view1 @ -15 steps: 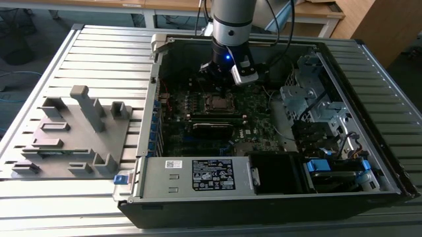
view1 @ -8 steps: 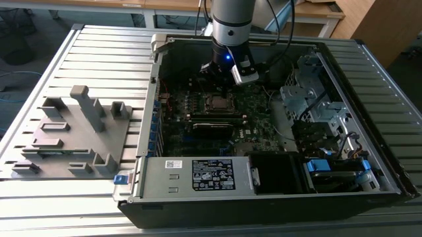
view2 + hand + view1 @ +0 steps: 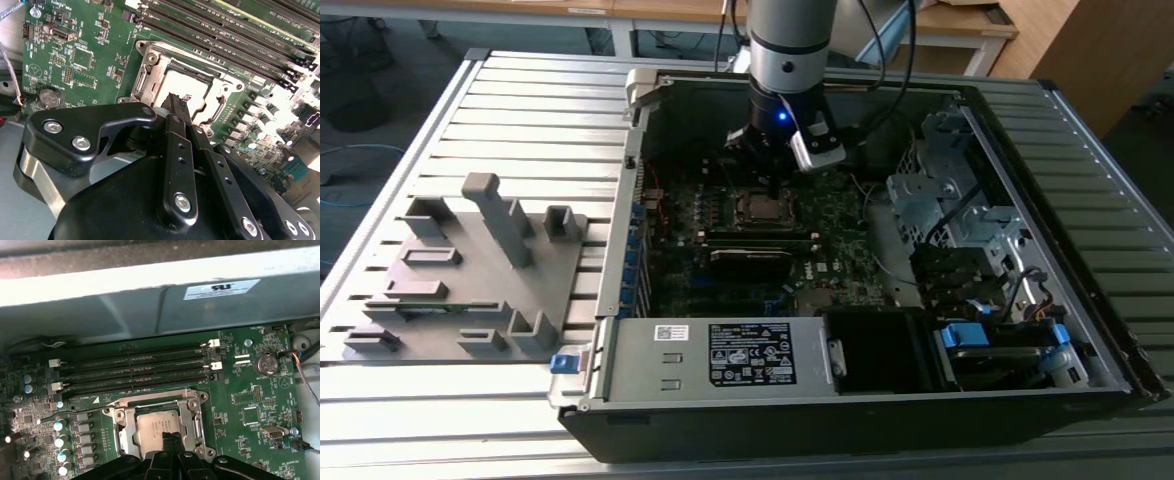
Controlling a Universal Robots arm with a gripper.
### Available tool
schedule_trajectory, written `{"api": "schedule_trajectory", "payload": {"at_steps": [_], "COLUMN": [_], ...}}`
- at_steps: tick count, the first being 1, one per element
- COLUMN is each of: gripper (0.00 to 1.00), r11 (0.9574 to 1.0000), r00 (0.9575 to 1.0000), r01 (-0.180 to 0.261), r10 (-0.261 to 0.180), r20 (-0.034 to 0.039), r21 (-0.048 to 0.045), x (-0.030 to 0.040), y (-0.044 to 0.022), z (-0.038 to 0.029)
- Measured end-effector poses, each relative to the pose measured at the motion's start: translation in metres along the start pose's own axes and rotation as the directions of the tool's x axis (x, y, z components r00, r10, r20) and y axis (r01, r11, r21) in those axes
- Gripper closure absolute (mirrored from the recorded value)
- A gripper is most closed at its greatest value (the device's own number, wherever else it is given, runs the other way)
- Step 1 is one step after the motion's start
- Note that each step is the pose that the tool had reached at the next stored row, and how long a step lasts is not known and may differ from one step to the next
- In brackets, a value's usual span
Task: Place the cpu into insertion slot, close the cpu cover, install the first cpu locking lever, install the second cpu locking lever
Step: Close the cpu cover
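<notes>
The cpu (image 3: 152, 426) (image 3: 187, 85), a flat square chip with a dull top, lies in the insertion slot on the green motherboard, also seen in the exterior view (image 3: 761, 208). The cpu cover (image 3: 193, 412) (image 3: 150, 67), a silvery frame with an open window, lies flat around the chip. My gripper (image 3: 177, 99) (image 3: 170, 436) (image 3: 758, 165) hangs just above the chip. Its black fingers (image 3: 175, 145) are pressed together, shut on nothing. Whether the fingertips touch the chip cannot be told.
Black memory slots (image 3: 135, 372) run beside the socket, with a coin battery (image 3: 265, 364) nearby. A grey power box (image 3: 720, 355) with a white label and a drive cage (image 3: 947, 200) crowd the open case. A grey fixture (image 3: 467, 270) stands on the slatted table at the exterior view's left.
</notes>
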State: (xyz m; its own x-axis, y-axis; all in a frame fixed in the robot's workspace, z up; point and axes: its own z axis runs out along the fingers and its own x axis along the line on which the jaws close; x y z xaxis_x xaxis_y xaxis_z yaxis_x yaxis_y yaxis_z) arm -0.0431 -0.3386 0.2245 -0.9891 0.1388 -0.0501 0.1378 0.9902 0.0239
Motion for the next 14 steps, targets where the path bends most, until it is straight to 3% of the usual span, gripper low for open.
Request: {"api": "schedule_trajectory", "payload": {"at_steps": [5, 7, 8, 14], "gripper": [0.90, 0.90, 0.90, 0.90], "r11": [1.0000, 1.0000, 1.0000, 1.0000], "r00": [1.0000, 0.9999, 0.9998, 0.9998], "r01": [0.005, 0.004, 0.004, 0.004], "r10": [-0.005, -0.004, -0.004, -0.004], "r20": [-0.0007, -0.0159, -0.0198, -0.0211], "r21": [0.0005, 0.0020, 0.0030, 0.0029], "x": [0.0000, -0.0001, -0.0001, 0.0000], "y": [-0.0001, 0.0000, 0.0000, 0.0000], "z": [0.0000, 0.0003, 0.0001, 0.0021]}}
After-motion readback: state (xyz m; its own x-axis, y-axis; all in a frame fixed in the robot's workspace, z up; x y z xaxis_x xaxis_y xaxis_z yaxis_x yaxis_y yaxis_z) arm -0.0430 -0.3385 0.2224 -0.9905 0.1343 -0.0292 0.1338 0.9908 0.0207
